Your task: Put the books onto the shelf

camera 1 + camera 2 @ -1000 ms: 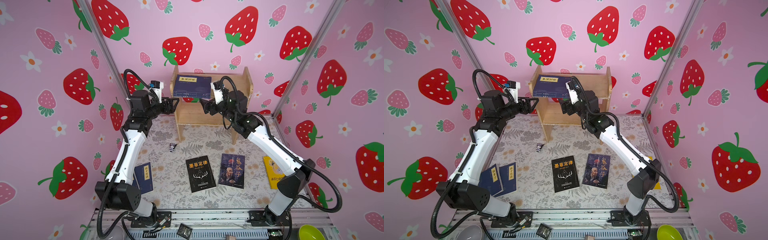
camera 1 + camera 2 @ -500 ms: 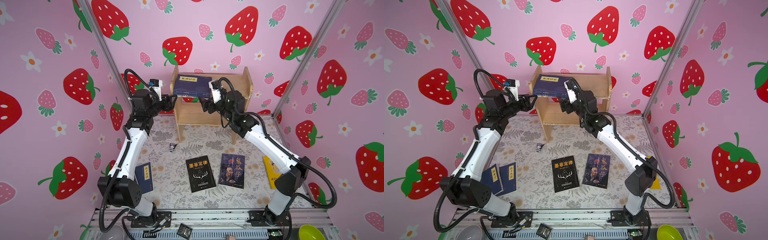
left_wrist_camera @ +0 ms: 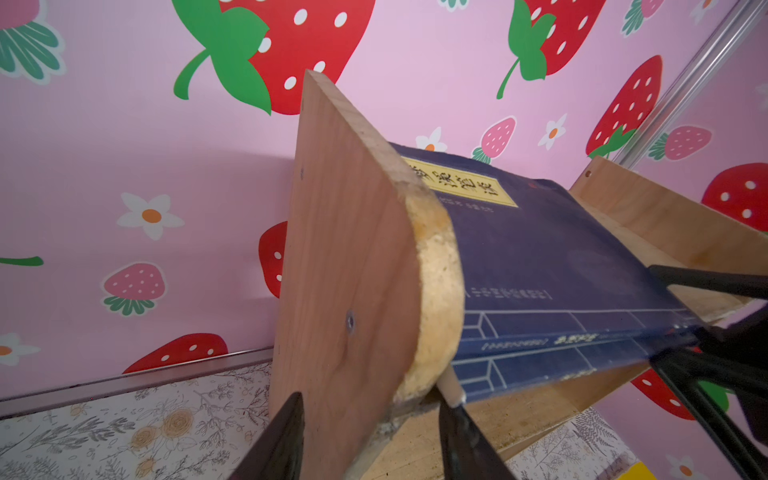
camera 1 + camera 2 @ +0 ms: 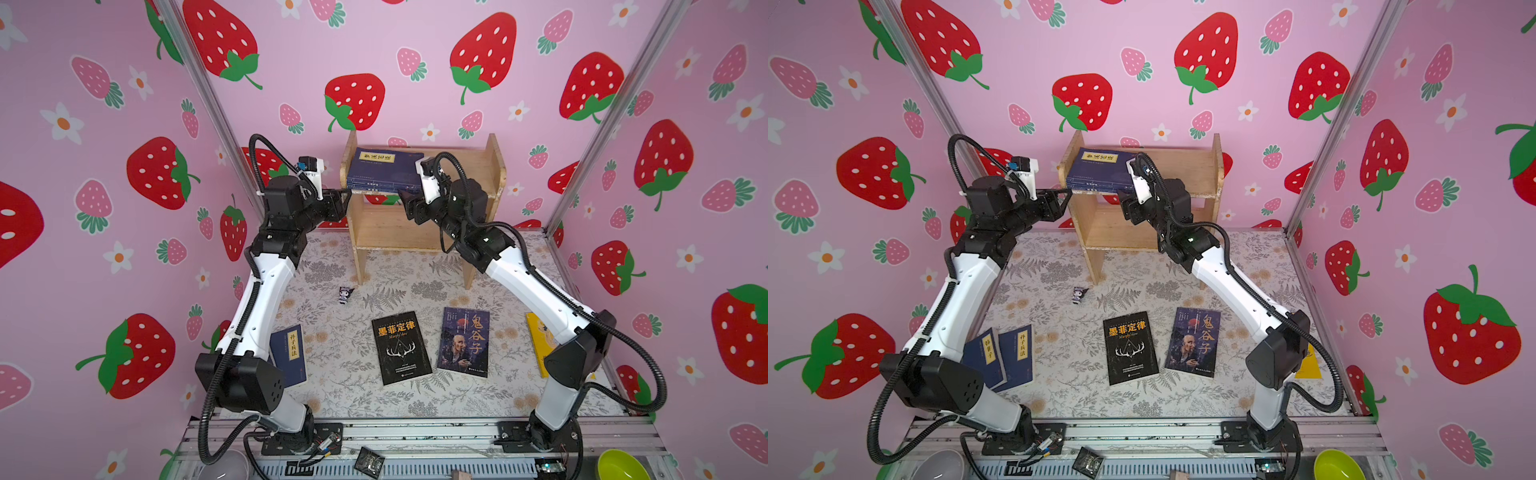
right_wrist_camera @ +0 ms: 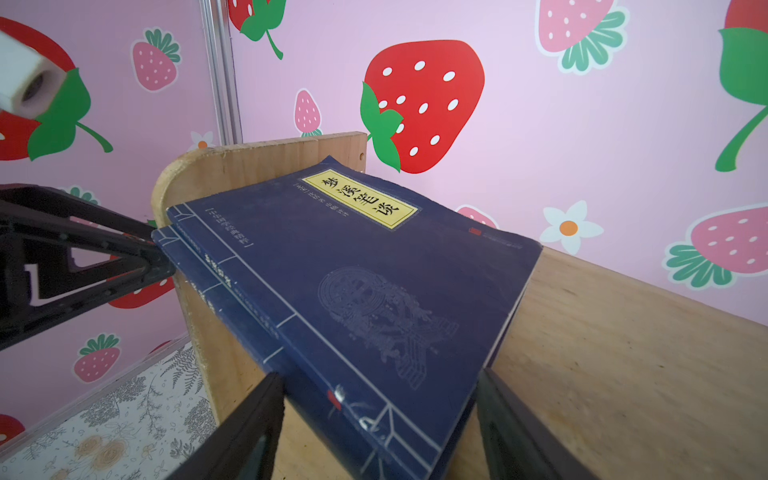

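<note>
Books lie in two places. A stack of two navy books (image 4: 380,172) lies flat on the top tier of the shelf (image 4: 386,230), at its left end. The upper one shows a yellow title label and sits slightly askew on the lower. The shelf stands at the far middle of the counter (image 4: 332,395).

The left pincer (image 4: 347,195) is at the shelf's left side panel. In the left wrist view its jaws stand one on each side of that panel's near edge, close against it, and I cannot tell whether they pinch it. The right pincer (image 4: 405,195) is wide, its jaws flanking the stack's near right corner in the right wrist view.

On the near half of the counter lie:
- a black book with antlers (image 4: 401,347);
- just right of it, a dark book with an old man's face (image 4: 464,340);
- a yellow book (image 4: 536,336) at the right edge, partly under the right arm;
- a pair of navy books (image 4: 1019,353) at the left.

A tiny dark figurine (image 4: 345,294) stands near the shelf's left leg.
</note>
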### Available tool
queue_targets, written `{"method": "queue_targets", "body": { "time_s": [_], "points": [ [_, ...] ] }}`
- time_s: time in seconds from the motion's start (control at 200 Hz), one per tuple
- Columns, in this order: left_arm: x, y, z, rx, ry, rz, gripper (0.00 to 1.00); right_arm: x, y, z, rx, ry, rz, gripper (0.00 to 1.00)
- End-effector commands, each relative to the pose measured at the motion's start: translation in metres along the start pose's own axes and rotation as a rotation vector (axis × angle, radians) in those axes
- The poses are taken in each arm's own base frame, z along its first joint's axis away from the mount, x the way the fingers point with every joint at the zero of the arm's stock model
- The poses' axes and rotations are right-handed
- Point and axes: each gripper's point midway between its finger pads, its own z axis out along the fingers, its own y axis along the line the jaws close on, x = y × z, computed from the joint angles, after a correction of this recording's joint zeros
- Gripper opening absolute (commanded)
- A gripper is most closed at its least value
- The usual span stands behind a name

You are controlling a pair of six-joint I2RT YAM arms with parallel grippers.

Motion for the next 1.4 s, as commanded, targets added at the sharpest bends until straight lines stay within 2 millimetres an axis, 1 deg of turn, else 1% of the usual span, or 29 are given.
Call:
{"method": "queue_targets", "body": {
  "time_s": [0.0,0.135,0.18,0.27,0.395,0.53,0.59,0.67,0.85,0.995,1.075,1.201,1.281,1.396],
  "points": [
    [-0.009,0.01,-0.01,-0.079,-0.007,0.003,0.52,0.007,0.002,0.007,-0.009,0.013,-0.012,0.75],
    [-0.011,0.015,-0.016,-0.114,-0.015,-0.011,0.53,0.007,0.007,0.006,-0.032,0.01,-0.003,0.75],
    [-0.012,0.013,-0.017,-0.107,-0.012,-0.016,0.53,0.009,0.009,0.005,-0.037,0.012,-0.003,0.75],
    [-0.012,0.002,-0.019,-0.053,-0.003,-0.012,0.53,0.01,0.012,0.004,-0.042,0.013,-0.002,0.75],
    [-0.013,-0.019,-0.024,0.056,-0.009,0.002,0.54,0.01,0.011,0.002,-0.039,0.01,0.003,0.76],
    [-0.017,-0.032,-0.028,0.123,-0.025,0.015,0.54,0.01,0.015,0.003,-0.054,0.007,0.01,0.76],
    [-0.02,-0.034,-0.027,0.14,-0.033,0.014,0.54,0.01,0.016,0.003,-0.058,0.007,0.011,0.76],
    [-0.025,-0.033,-0.023,0.134,-0.04,0.013,0.54,0.011,0.017,0.004,-0.06,0.008,0.011,0.76],
    [-0.024,-0.018,-0.003,0.096,-0.028,-0.002,0.51,0.008,0.021,0.003,-0.072,0.002,0.02,0.76],
    [-0.024,-0.008,0.008,0.061,-0.037,-0.017,0.46,0.009,0.025,0.004,-0.087,0.003,0.026,0.75],
    [-0.027,-0.006,0.008,0.053,-0.056,-0.021,0.43,0.012,0.028,0.007,-0.092,0.01,0.023,0.74],
    [-0.027,-0.006,0.006,0.05,-0.065,-0.022,0.43,0.013,0.032,0.012,-0.098,0.014,0.018,0.74],
    [-0.025,-0.006,0.001,0.043,-0.065,-0.019,0.44,0.013,0.032,0.014,-0.098,0.012,0.012,0.74],
    [-0.02,-0.011,-0.01,0.046,-0.065,-0.006,0.44,0.013,0.03,0.015,-0.086,0.017,-0.006,0.75]
  ]
}}
